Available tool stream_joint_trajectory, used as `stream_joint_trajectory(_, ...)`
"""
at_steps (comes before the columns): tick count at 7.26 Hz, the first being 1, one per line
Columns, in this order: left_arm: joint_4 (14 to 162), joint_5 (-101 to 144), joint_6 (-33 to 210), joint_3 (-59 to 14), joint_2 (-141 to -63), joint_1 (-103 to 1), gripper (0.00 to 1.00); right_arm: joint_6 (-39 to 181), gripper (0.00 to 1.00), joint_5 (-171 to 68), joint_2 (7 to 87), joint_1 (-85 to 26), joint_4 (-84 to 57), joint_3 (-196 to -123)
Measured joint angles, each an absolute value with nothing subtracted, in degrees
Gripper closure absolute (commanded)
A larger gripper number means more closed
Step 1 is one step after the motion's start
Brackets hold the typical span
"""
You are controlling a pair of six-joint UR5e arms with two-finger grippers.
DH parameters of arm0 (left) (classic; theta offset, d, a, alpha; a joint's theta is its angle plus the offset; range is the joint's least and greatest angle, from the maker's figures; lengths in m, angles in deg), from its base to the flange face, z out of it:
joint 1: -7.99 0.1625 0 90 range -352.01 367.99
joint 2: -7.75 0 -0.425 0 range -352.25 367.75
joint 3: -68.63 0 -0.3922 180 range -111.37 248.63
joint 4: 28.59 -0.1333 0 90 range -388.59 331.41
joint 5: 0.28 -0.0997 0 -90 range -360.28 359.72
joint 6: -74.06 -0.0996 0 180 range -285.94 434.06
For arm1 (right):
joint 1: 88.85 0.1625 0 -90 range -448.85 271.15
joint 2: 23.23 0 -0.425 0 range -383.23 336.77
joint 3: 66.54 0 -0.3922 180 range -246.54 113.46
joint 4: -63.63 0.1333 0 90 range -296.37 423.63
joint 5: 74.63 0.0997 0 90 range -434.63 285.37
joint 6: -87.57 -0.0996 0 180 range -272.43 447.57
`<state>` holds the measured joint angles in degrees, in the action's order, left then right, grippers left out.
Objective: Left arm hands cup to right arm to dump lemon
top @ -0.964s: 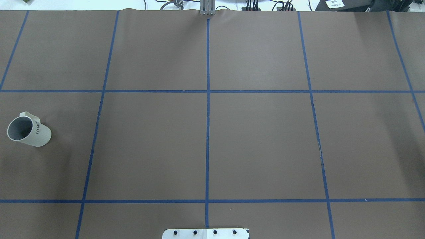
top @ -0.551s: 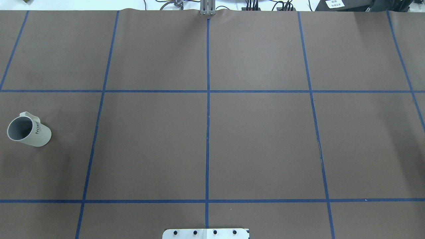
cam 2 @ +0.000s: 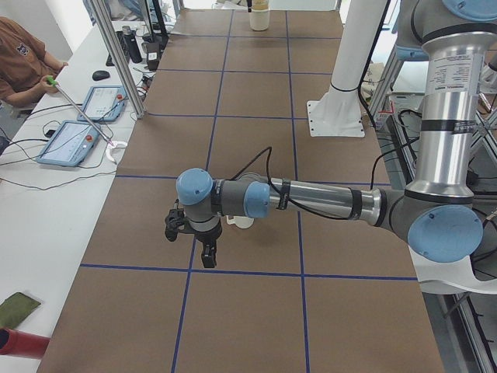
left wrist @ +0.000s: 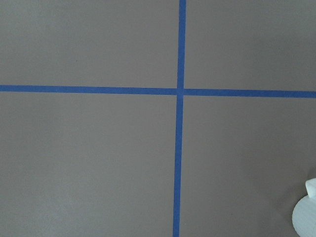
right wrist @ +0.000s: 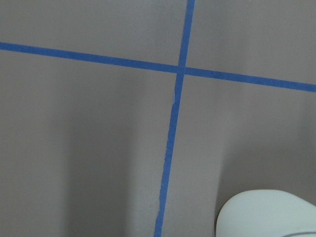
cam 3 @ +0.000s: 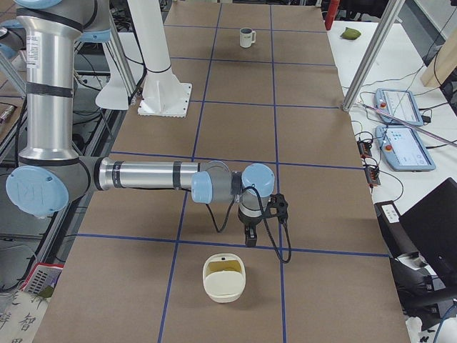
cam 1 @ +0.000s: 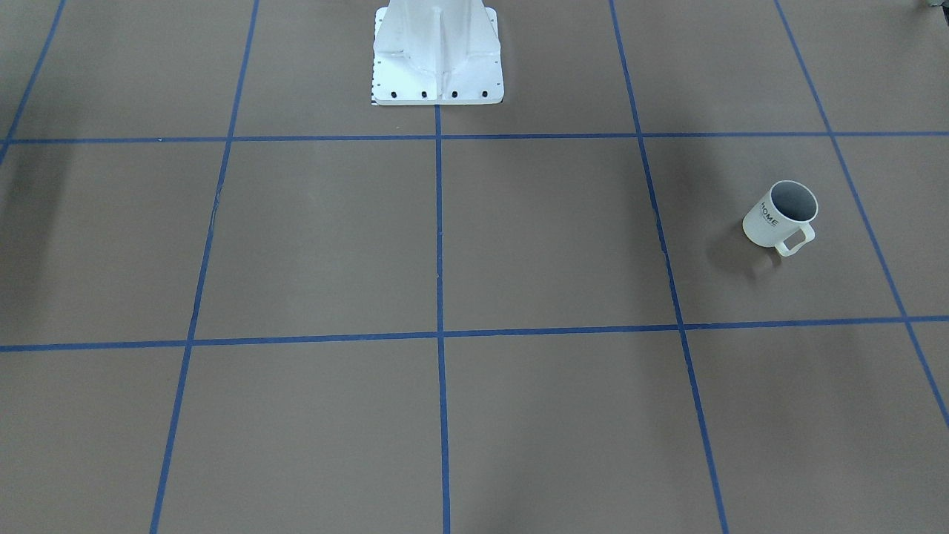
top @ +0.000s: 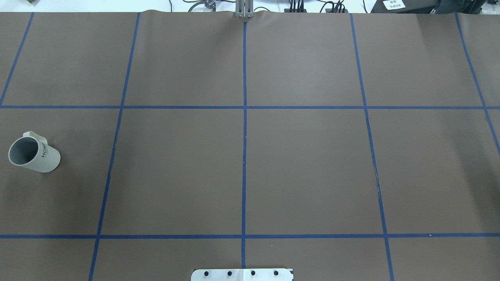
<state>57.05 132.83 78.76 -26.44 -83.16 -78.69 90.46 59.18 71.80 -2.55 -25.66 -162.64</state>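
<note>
The cup (top: 34,153) stands upright at the left side of the table, cream-white with "HOME" lettering; it also shows in the front-facing view (cam 1: 780,215) and far off in the right view (cam 3: 247,37). Its grey inside shows no lemon; the lemon is hidden or out of view. In the left view my left gripper (cam 2: 208,259) hangs low over the table just beside the cup (cam 2: 242,222); I cannot tell whether it is open or shut. In the right view my right gripper (cam 3: 250,240) hovers near a cream bowl (cam 3: 223,277), its state also unclear. Neither wrist view shows fingers.
A white pedestal base (cam 1: 437,55) stands at the robot's edge of the table. The cream bowl has a yellowish inside, and its rim (right wrist: 269,215) shows in the right wrist view. Metal posts (cam 2: 116,62), tablets (cam 3: 407,150) and a seated person (cam 2: 23,62) are at the operators' side.
</note>
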Motion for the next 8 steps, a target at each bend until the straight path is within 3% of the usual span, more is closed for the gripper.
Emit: stream_joint_trajectory(8,58.07,136.02,77.95,-28.26,-82.29,-78.93,0.00,82.84,0.00,59.55,70.64,-2.55,-25.49,-164.45)
